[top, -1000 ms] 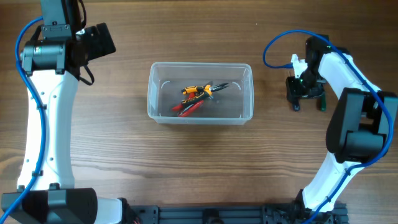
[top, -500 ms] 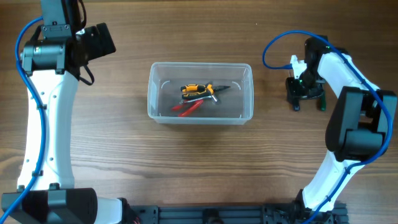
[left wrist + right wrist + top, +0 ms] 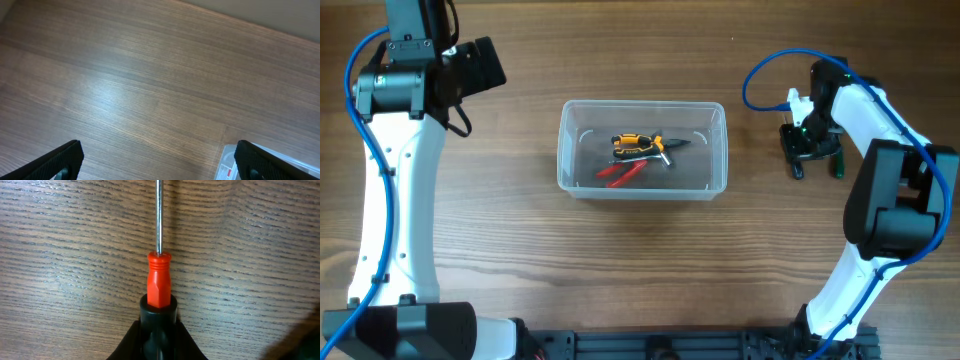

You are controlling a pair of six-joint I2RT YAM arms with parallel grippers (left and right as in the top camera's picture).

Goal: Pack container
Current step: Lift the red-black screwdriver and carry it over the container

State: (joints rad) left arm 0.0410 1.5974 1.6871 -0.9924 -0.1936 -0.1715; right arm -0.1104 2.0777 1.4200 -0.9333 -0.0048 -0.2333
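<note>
The clear plastic container [image 3: 570,180] stands mid-table in the overhead view and holds orange-and-black pliers [image 3: 638,145] and a red-handled tool [image 3: 620,174]. Its corner shows in the left wrist view [image 3: 226,167]. My right gripper [image 3: 810,150] is down on the table right of the container. In the right wrist view it [image 3: 159,332] is shut on the black handle of a screwdriver [image 3: 158,282] with an orange-red collar, whose shaft lies along the wood. My left gripper [image 3: 480,65] is raised at the far left, open and empty [image 3: 160,160].
A small green-handled object [image 3: 838,165] lies just right of the right gripper and shows as a dark blur in the right wrist view [image 3: 310,340]. Blue cables run along both arms. The table is bare wood around the container.
The orange-and-black pliers have shifted and settled inside the container. Both arms have stayed where they were.
</note>
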